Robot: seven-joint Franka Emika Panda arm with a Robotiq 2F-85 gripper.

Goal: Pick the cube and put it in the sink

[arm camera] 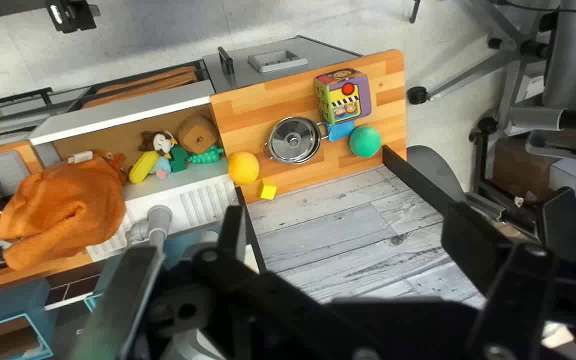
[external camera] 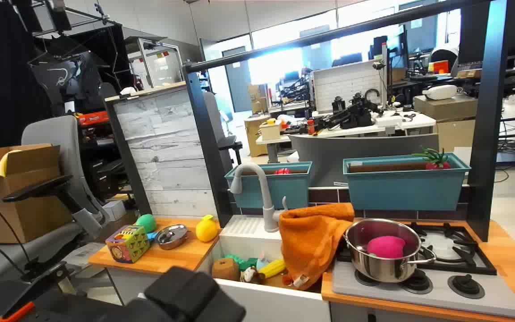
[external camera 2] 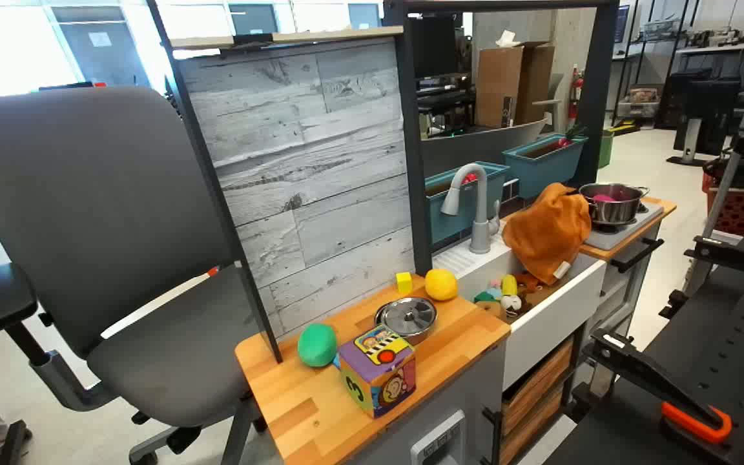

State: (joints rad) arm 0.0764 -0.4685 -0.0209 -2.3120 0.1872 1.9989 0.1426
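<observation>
- Wrist view: two black fingers (arm camera: 473,245) fill the foreground, spread wide apart, with a pale grey wood-print panel (arm camera: 348,240) showing in the gap between them.
- The same view looks down on the patterned multicoloured cube (arm camera: 343,97), purple, green, yellow and red, resting on the striped wooden tabletop (arm camera: 248,112), well apart from the rectangular white-fronted sink (arm camera: 123,114).
- In an exterior view the cube (external camera 2: 377,373) shows a side with a dark numeral 3; the wrist view does not show that side.
- A flat light-blue object (arm camera: 341,131) lies between the cube and a plain round green ball (arm camera: 365,142) in the wrist view; in an exterior view just a sliver of it (external camera 2: 336,362) shows.
- A small plain yellow block (arm camera: 267,190), near a smooth yellow rounded object (arm camera: 243,167), is clear in the wrist view and in an exterior view (external camera 2: 403,282).
- In an exterior view a bright pink rounded object (external camera: 386,247) sits inside a shiny steel pot (external camera: 385,272); the wrist view cuts both off at its edge.
- A blurred black shape (external camera: 195,290) stands at the bottom of an exterior view; which part it is, I cannot tell.
</observation>
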